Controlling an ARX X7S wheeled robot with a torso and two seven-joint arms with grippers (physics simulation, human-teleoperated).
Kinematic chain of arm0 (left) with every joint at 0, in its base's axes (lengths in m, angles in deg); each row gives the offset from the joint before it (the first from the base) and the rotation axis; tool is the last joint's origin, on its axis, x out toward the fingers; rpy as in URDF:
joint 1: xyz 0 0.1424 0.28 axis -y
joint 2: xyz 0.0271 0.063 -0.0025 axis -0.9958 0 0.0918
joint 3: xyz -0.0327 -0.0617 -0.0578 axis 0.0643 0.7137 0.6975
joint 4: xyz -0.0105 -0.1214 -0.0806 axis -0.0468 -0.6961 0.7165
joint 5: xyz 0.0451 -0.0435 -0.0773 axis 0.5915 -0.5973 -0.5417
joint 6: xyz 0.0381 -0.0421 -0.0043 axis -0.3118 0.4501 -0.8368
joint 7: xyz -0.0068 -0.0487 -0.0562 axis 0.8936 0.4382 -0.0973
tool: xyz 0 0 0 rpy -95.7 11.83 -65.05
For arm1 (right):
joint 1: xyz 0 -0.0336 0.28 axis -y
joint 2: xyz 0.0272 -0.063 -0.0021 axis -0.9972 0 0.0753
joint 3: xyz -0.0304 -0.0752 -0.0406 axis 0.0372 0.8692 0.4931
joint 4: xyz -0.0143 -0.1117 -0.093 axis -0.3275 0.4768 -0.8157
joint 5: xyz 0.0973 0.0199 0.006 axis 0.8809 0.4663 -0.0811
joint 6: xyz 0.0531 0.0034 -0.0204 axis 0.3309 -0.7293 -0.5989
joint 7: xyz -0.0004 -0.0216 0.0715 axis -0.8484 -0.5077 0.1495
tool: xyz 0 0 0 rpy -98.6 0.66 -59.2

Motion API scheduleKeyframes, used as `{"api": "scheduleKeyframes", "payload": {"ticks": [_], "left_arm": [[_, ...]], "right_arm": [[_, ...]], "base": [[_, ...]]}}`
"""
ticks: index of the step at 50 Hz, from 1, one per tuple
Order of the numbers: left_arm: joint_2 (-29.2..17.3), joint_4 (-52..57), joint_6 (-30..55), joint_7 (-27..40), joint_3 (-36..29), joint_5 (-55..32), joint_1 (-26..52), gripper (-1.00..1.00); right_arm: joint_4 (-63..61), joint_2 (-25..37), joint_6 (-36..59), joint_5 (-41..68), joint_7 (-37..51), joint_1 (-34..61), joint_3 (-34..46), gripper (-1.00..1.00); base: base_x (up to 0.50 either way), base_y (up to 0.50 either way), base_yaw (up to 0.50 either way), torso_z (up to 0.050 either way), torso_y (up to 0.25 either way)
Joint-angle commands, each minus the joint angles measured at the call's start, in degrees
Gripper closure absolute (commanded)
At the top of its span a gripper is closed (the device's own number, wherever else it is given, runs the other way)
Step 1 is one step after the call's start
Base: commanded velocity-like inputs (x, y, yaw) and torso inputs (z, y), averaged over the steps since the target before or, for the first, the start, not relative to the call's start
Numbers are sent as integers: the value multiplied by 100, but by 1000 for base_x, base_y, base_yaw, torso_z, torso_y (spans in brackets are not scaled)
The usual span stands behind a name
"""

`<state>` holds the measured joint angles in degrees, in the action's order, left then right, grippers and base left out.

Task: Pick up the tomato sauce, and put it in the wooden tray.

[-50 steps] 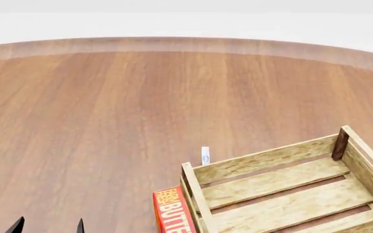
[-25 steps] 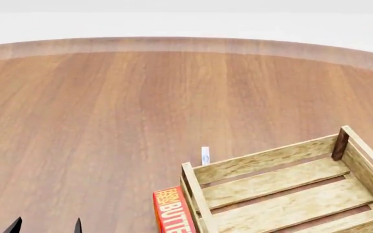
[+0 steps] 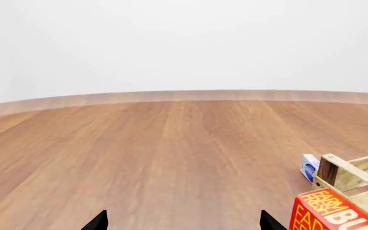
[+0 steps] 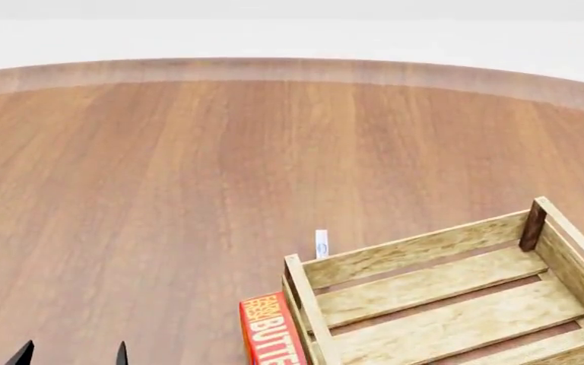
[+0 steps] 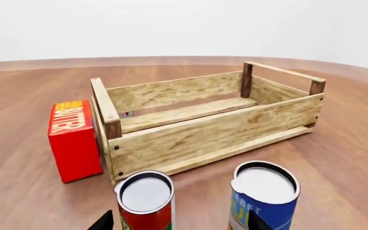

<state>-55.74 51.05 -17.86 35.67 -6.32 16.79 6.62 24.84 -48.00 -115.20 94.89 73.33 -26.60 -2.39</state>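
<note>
Both pincers are spread and empty; my left pincer (image 4: 72, 355) barely shifted, while the right pincer (image 5: 178, 221) is still short of the tomato sauce (image 5: 145, 201), wooden tray (image 5: 212, 127) at twelve o'clock.

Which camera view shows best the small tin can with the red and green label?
The right wrist view: the small red-and-green-labelled tin can stands close, upright, in front of the light wooden slatted crate. The head and left wrist views do not show it.

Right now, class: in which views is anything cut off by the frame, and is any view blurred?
Right wrist view: both cans, red and blue, cropped. Head view: crate and butter box cropped. Left wrist view: same. None blurred.
</note>
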Motion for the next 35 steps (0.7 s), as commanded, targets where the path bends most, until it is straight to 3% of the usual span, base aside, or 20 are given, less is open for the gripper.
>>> {"api": "scheduleKeyframes", "payload": {"ticks": [1,35], "left_arm": [[65,-31,-4,-100,101,12,2,-100],[-24,-34,-35,-2,-9,-69,26,-100]], "right_arm": [[642,-167,225,32,-84,472,-112,-100],[1073,-140,432,-202,-17,824,169,-100]], "base": [[0,0,0,0,0],[0,0,0,0,0]]}}
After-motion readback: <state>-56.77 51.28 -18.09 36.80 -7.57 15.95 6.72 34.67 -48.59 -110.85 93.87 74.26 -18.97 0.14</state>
